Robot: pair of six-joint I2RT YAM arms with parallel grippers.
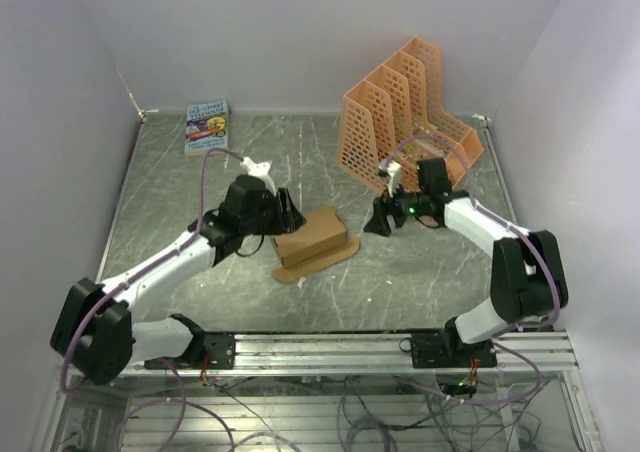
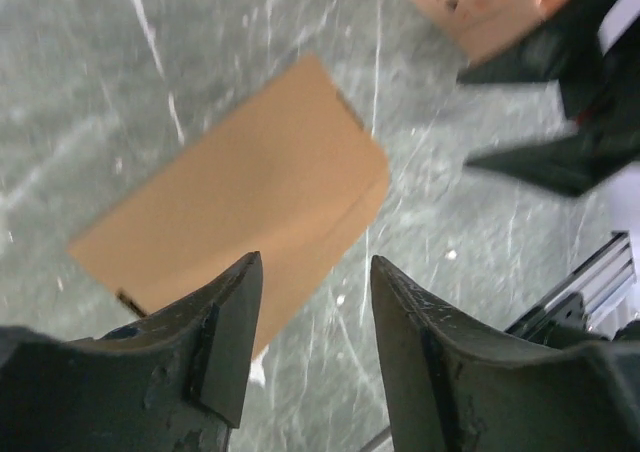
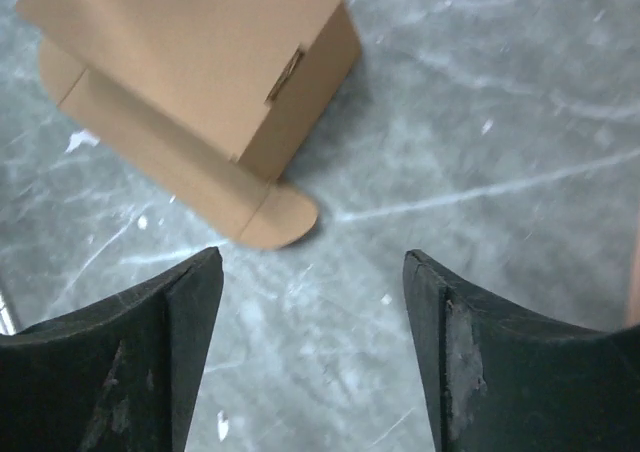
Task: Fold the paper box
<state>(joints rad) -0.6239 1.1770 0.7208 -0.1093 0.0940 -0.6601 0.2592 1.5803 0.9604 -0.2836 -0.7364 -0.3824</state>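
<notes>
We are holding the right gripper (image 3: 312, 257) wide apart and empty, hovering near the rounded flap (image 3: 275, 217). The left gripper (image 2: 316, 262) is standing partly open, gripping nothing, at the other end. The paper box (image 1: 312, 237) is lying in the middle of the table (image 1: 180, 172), between both arms. We are judging it light, stiff across its panels, crushable and likely to slide, so pinching a flap edge looks best.

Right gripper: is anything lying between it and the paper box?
No. In the right wrist view, only bare table separates the right gripper from the paper box; the top view agrees.
</notes>
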